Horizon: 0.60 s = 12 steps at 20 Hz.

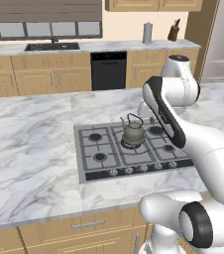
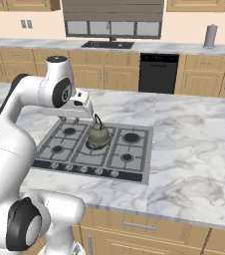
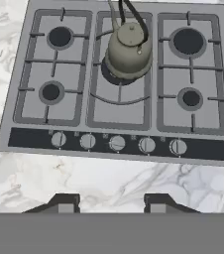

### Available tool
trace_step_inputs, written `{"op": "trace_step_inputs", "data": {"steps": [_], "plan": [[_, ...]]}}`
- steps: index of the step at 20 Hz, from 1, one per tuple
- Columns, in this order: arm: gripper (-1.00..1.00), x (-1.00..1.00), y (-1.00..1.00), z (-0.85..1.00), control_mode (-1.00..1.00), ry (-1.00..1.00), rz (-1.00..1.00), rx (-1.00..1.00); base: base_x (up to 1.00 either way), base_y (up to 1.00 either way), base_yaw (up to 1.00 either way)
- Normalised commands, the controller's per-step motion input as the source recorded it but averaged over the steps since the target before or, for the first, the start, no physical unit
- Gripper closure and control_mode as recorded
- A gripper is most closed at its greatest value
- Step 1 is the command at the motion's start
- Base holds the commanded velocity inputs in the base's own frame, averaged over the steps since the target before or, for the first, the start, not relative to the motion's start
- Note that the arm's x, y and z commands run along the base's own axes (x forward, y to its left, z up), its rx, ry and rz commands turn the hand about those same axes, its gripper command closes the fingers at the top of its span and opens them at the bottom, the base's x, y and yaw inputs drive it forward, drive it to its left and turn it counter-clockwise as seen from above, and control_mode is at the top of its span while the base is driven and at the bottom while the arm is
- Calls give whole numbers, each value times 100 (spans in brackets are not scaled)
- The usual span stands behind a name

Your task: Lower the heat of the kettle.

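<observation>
Kettle point(image 3: 129, 49) on centre burner of cooktop point(image 3: 15, 124); gripper point(image 3: 111, 202), jaws apart and empty, above bare marble counter point(image 3: 109, 181) near the knob row point(image 3: 117, 143), well clear.

Kettle point(image 3: 129, 49) — dull metal; counter point(image 3: 134, 181) — glossy veined marble.

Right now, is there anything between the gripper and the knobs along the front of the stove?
Nothing visible. The gripper hangs open over bare marble counter, just short of the knob row. The kettle sits farther back on the centre burner.
</observation>
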Motion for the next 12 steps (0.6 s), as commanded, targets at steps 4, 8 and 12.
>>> {"op": "trace_step_inputs", "data": {"steps": [4, 8, 12], "plan": [[-100, 0, -6, -11, -100, 2, 4, 0, 0, 0, 0], [-100, -1, -12, -39, -100, 1, 27, -2, 0, 0, 0], [-100, 0, -1, -30, -100, 0, 42, -9, 0, 0, 0]]}}
